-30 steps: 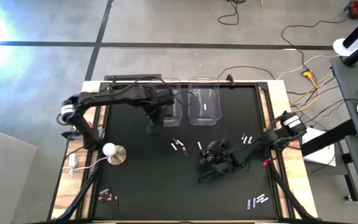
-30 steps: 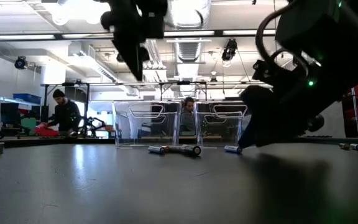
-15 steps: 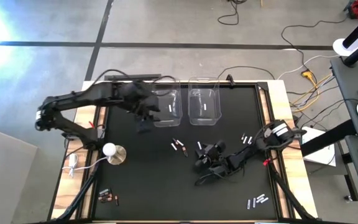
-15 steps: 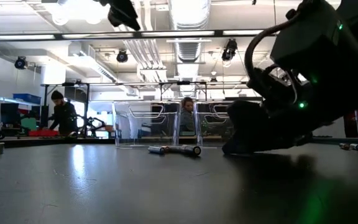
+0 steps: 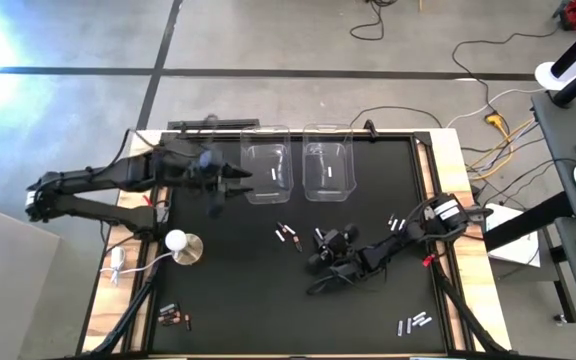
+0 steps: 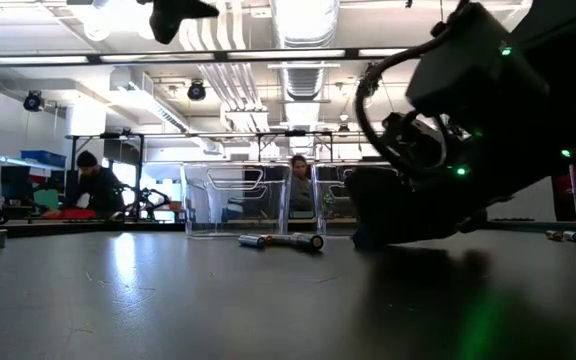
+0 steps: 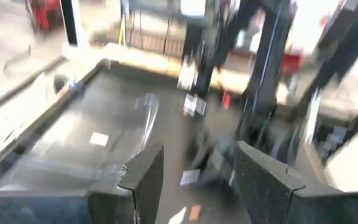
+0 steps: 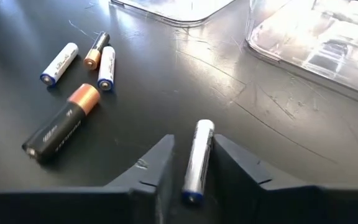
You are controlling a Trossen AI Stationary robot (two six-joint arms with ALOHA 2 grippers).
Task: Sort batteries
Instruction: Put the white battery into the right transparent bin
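Observation:
My right gripper (image 8: 194, 149) lies low on the black table (image 5: 228, 290), right of its middle, open around a white battery (image 8: 197, 155). To its left lies a cluster of loose batteries (image 8: 58, 127) (image 5: 288, 235), some white and some dark with copper ends. My left gripper (image 7: 194, 180) hangs open and holds nothing, raised beside the left clear bin (image 5: 268, 170). That bin and the right clear bin (image 5: 328, 168) each hold a white battery. My right gripper has the white battery between its two fingers (image 8: 232, 165), one on each long side (image 8: 192, 177). The fingers lie along the battery, slanting down from the table's right. The battery lies flat on the table, and its far end (image 8: 204, 126) sticks out past the fingertips.
More batteries lie at the right edge (image 5: 396, 222), the near right (image 5: 415, 321) and the near left (image 5: 173, 316). A white round-based knob (image 5: 176, 241) stands at the left. People show in the room beyond the table (image 6: 98, 185).
My left arm has swung away from above the left bin toward the table's left edge, and its gripper has risen. My right gripper has moved toward the table's left edge and sunk lower, over the white battery that lay just in front of it.

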